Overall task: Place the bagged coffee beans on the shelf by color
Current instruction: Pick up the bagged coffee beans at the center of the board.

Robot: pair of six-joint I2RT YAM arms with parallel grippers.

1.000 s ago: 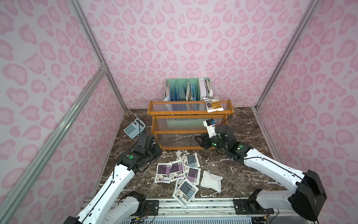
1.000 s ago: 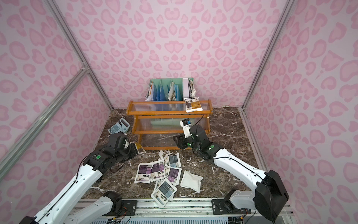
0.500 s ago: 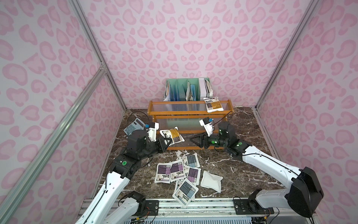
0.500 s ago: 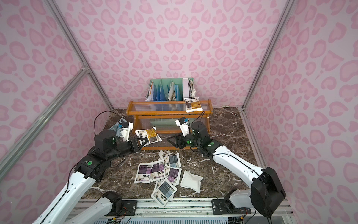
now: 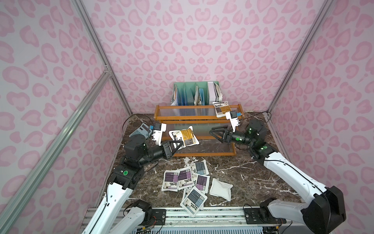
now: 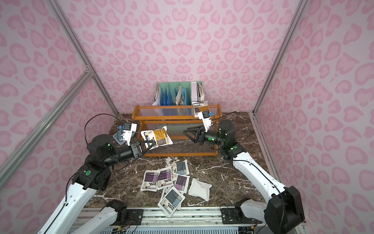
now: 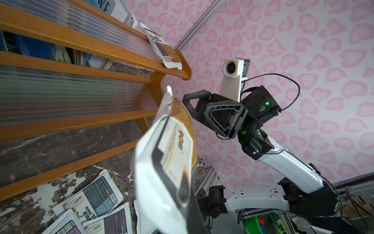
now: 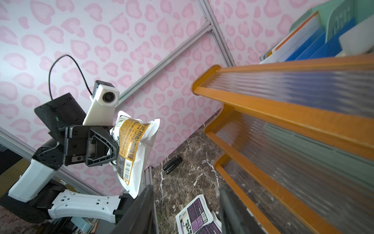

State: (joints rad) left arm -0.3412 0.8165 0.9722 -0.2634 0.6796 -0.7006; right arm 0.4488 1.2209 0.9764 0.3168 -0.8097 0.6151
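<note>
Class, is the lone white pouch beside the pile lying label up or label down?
Label down: the pouch shows only a plain white side, no print.

Bright, even light; blurred wrist-view foregrounds.

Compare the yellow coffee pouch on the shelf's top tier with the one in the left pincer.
The top-tier pouch rests on the shelf; the held pouch hangs tilted in the air. Nothing grips the top-tier pouch; the left pincer pinches the held pouch at one edge. Both have yellow-orange labels.
</note>
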